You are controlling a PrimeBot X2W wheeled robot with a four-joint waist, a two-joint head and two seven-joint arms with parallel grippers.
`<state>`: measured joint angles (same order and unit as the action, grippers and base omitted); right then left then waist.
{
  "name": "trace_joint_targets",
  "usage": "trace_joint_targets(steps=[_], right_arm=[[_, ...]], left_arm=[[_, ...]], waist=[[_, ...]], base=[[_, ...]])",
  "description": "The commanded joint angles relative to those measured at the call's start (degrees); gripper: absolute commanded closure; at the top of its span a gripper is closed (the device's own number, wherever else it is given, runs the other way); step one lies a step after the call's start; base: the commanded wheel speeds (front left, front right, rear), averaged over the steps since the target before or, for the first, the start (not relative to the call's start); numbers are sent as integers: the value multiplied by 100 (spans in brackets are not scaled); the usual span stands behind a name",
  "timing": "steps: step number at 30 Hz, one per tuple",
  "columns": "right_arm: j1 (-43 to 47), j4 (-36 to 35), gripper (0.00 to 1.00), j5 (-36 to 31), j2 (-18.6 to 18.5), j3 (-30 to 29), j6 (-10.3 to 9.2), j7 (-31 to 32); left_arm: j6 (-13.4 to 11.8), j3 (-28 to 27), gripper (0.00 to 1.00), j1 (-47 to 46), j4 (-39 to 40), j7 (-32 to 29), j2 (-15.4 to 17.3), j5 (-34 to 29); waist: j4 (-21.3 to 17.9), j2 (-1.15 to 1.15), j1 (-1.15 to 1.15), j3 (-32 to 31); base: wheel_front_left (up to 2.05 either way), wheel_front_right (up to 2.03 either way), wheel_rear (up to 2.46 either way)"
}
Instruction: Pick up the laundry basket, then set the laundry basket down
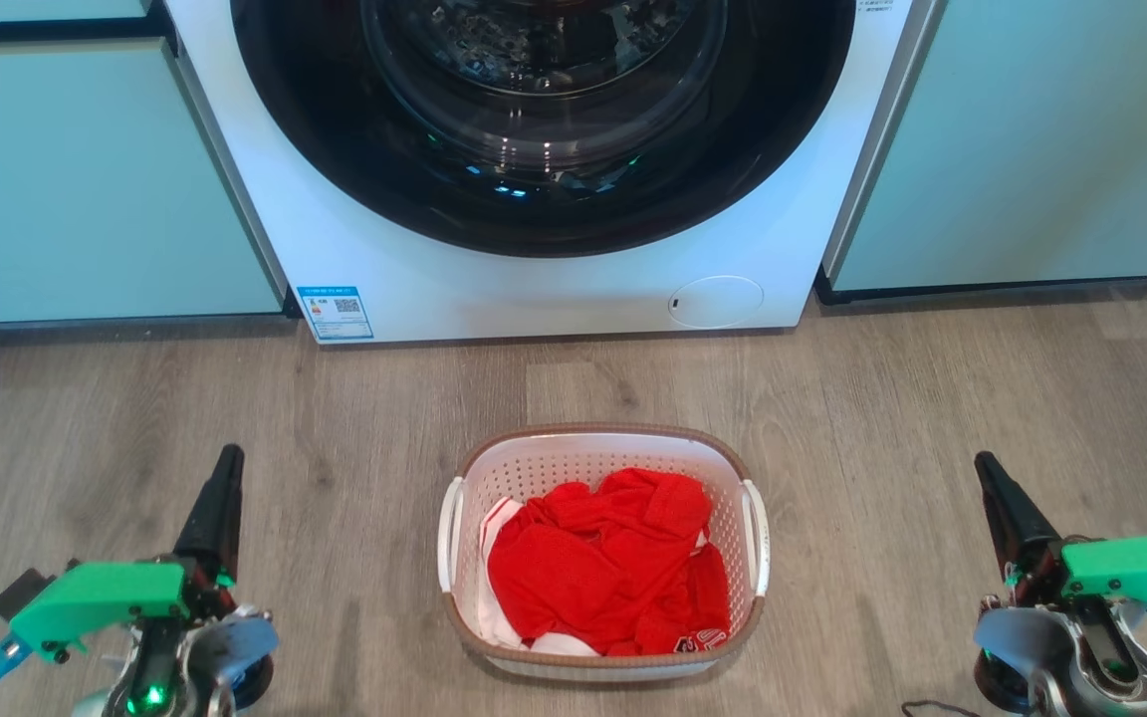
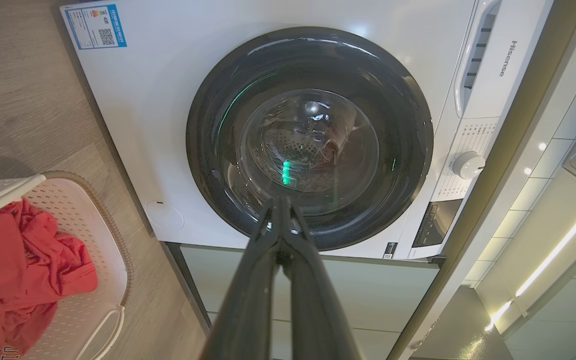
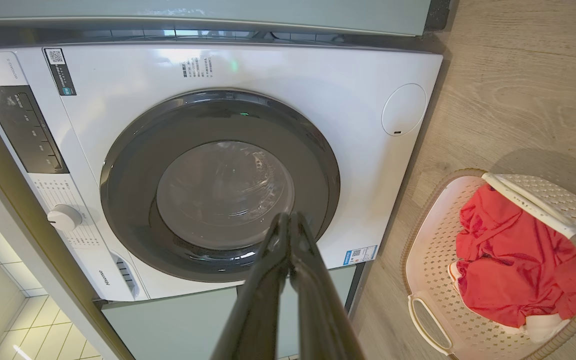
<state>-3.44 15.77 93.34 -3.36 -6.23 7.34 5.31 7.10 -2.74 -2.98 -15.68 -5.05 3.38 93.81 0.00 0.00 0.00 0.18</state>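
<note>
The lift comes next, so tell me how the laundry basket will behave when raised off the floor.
The laundry basket probably stays stiff: its perforated plastic walls hold their shape. It is likely light, holding just a few crumpled clothes. Lifted by one side handle alone it may tilt; two should keep it level.

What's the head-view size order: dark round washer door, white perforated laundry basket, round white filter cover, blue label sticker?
1. washer door
2. laundry basket
3. filter cover and label sticker: about alike, unranked

Bright, even light; glare spots on washer door [image 2: 309, 138]; wrist views warped at edges; focus sharp.
</note>
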Motion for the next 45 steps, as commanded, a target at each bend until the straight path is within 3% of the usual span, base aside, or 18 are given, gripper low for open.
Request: trace_joint_targets(steps=[1,45], right_arm=[[-264,-181,100,-28,-31,79,14,31],[-269,-178,100,-71,5,27,14,73]], left_arm=[[38,-238,100,-309,170,-32,52,-48],[38,-302,100,-314,167,-83,7,-101]], waist=[[0,0,0,0],[0,0,0,0]], base=[[0,0,0],[0,0,0]])
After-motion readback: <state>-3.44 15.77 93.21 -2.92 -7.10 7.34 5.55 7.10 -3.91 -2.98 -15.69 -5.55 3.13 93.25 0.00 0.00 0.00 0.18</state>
